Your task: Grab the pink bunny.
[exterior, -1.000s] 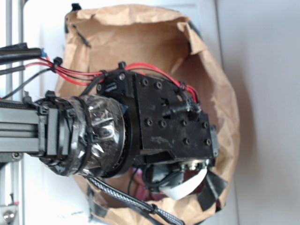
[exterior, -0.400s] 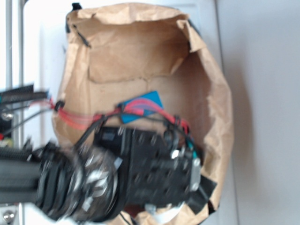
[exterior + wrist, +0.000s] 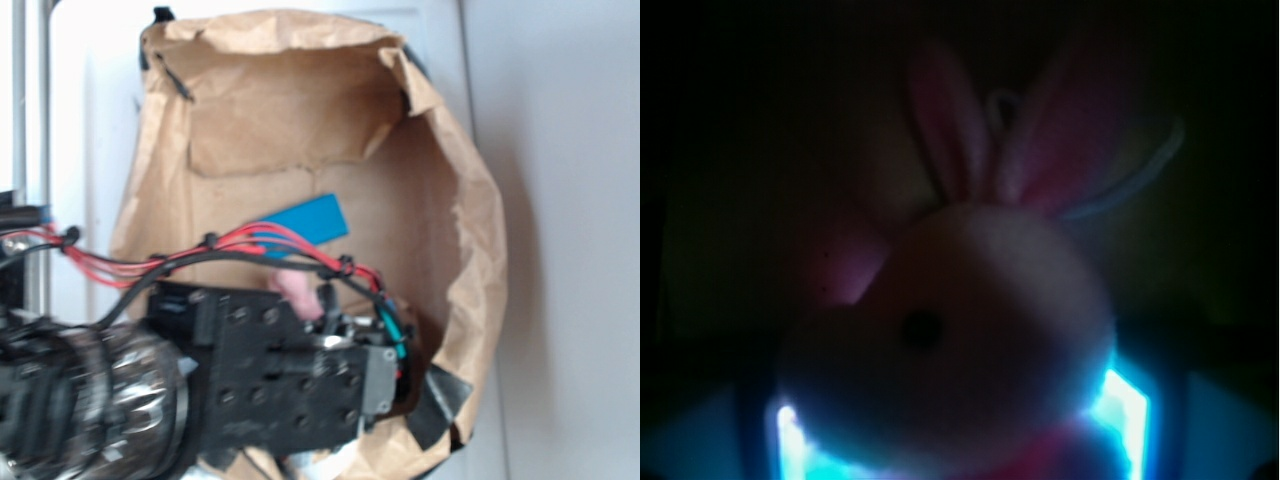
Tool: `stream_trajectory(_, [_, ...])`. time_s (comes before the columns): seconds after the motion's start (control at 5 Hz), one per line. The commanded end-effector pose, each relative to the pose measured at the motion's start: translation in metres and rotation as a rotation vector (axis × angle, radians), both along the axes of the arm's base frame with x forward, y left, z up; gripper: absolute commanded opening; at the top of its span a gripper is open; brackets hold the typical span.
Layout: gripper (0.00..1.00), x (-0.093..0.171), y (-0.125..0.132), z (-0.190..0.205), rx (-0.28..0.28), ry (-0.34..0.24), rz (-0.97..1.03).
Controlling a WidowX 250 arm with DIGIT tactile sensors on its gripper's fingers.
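- the pink bunny point(image 3: 300, 291) lies inside the brown paper bag point(image 3: 470, 250), only a small pink patch of it showing above the black wrist of the gripper point(image 3: 385, 365).
- a blue block point(image 3: 300, 226) lies just beyond it on the bag floor.
- in the wrist view the bunny's point(image 3: 950, 370) pale face and two ears fill the dark frame.
- cannot tell how the jaws stand.

Robot lab: aluminium frame rail point(image 3: 18, 120), paper-bag point(image 3: 300, 130) test scene.
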State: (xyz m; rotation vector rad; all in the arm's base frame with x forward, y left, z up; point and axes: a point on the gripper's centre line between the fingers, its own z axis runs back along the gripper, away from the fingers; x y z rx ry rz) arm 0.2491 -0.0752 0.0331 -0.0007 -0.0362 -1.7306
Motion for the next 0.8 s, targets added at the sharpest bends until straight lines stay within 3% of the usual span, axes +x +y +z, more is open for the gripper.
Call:
stream_trajectory(0.0, [0.0, -0.008, -0.008, 0.029, -0.083, -0.087, 0.14])
stream_trajectory(0.2, [0.0, 0.011, 0.043, 0.068, -0.138, -0.126, 0.39])
stream_trajectory(0.4, [0.0, 0.004, 0.07, 0.087, -0.159, -0.137, 0.642])
stream_trajectory(0.6, [0.0, -0.018, 0.071, 0.102, -0.181, -0.119, 0.897])
